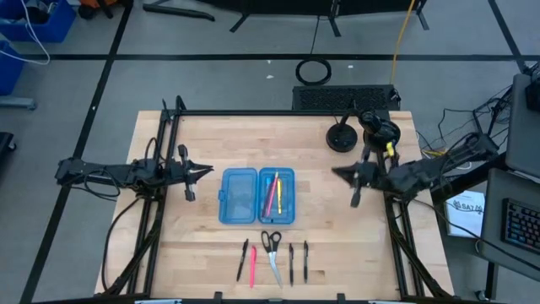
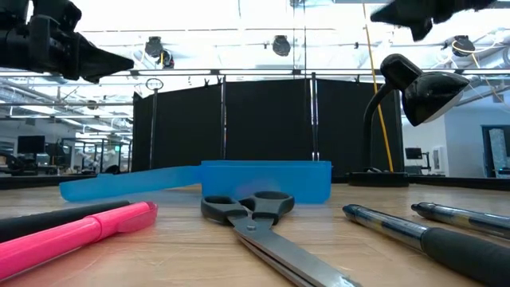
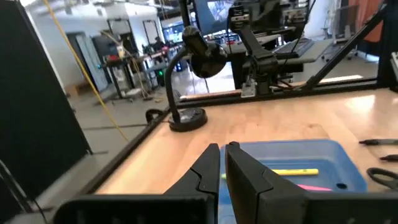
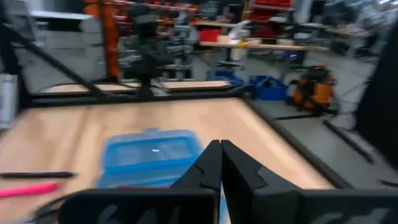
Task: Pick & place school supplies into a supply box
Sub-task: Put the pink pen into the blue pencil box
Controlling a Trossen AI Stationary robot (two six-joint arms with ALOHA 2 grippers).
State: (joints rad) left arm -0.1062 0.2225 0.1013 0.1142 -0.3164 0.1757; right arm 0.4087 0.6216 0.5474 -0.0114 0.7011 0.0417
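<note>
Blue supply box (image 1: 257,196) holds several pens; scissors (image 1: 272,251) outside.

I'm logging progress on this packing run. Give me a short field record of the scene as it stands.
supply box: open flat at table centre
inside box: yellow and pink pens in right half
outside box: scissors, pink pen, black pens, in a row at the near edge
left tool: shut, empty, left of box
right tool: shut, empty, right of box
</note>
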